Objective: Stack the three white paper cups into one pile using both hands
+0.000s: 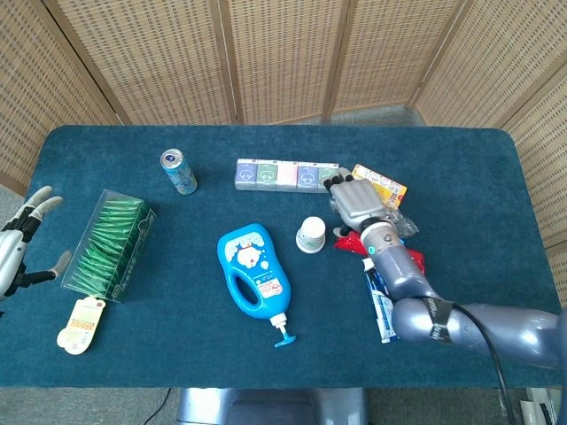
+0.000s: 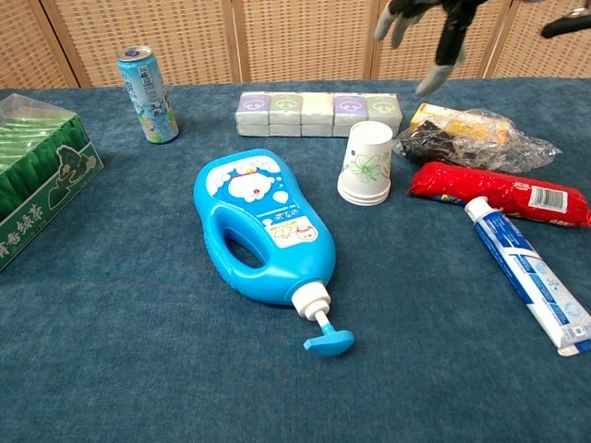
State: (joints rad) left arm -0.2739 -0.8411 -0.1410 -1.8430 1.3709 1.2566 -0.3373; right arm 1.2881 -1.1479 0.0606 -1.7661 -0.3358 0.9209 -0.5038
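Observation:
The white paper cups with a green leaf print stand upside down in one nested pile on the blue cloth, right of the blue bottle; the same pile of cups shows in the head view. My right hand hovers above and to the right of the pile, fingers spread, holding nothing; in the chest view the right hand shows at the top edge. My left hand hangs open at the far left table edge, away from the cups.
A blue pump bottle lies left of the cups. Behind them is a row of small boxes; a can stands back left. A plastic bag, red packet and toothpaste tube lie right. A green-filled clear box sits far left.

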